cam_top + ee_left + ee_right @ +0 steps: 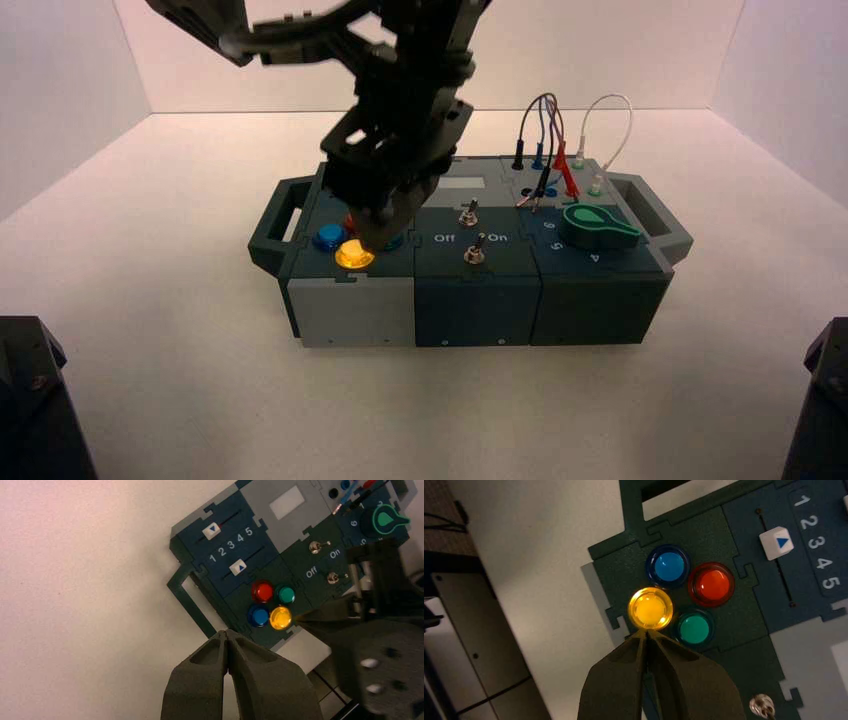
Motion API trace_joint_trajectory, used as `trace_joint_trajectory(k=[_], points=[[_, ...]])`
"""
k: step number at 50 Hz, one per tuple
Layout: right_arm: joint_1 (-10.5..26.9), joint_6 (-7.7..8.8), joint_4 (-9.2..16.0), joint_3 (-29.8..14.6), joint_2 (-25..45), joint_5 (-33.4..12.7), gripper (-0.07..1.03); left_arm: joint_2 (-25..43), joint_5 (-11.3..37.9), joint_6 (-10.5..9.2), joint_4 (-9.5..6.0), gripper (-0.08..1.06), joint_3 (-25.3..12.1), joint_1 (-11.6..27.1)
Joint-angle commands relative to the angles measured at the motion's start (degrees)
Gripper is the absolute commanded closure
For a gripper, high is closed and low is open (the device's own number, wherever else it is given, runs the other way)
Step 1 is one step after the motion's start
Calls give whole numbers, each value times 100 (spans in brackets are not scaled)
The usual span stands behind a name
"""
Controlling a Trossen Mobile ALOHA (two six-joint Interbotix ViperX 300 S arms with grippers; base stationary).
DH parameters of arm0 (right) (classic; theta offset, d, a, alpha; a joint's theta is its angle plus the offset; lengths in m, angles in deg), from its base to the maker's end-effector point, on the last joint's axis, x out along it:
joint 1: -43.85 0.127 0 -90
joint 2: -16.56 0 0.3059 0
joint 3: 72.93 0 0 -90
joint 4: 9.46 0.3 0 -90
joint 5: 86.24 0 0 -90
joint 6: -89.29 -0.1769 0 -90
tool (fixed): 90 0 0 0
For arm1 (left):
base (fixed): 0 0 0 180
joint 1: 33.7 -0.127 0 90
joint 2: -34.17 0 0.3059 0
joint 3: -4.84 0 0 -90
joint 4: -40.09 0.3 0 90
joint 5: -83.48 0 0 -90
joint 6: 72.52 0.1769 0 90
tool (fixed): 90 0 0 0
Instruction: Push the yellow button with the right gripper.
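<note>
Four domed buttons: you had them clustered on the box's [475, 310] left panel, toward its front edge.
Yellow button [650, 609]: it sat at the front of that cluster, in its gold rim, nearest you.
Blue button [669, 566]: it lay to the left of the yellow one.
Red button [712, 584]: it was at the back of the group.
Green button [694, 629]: it sat on the right, partly hidden from you in the high view.
Right gripper [647, 634]: you had it over the left panel, its two fingers closed together on nothing, tips pointing down at the right side of the yellow button; you could not tell whether they touched it.
Left gripper [225, 632]: yours was closed too, holding nothing, out by the box's left handle [192, 602].
Sliders: you had two white ones, one [211, 530] and another [238, 567], either side of the numbers 1 to 5, both caps nearer the 1 end.
Switches: two metal toggles, one [320, 546] behind the other [336, 577], stood on the middle panel by "Off" and "On".
Knob [597, 228]: your green one was on the right panel, toward the front.
Wires [550, 130]: they looped above the right panel's back part.
</note>
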Motion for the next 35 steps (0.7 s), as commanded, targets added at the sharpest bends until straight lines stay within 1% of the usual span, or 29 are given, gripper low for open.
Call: trace_joint_trajectory(k=[1, 5, 10, 19, 35], points=[[53, 35, 18, -105, -352, -88, 98, -88, -9, 18, -18, 101, -141, -53], [62, 26, 9, -141, -439, -176, 98, -88, -9, 18, -18, 101, -141, -53], [53, 26, 9, -229, -571, -413, 98, -79, -9, 18, -18, 101, -167, -62], [53, 26, 9, -316, -624, -624, 98, -44, -9, 18, -18, 101, -246, -62], [53, 26, 9, -352, -589, -659, 98, 141, -9, 18, -18, 101, -290, -62]])
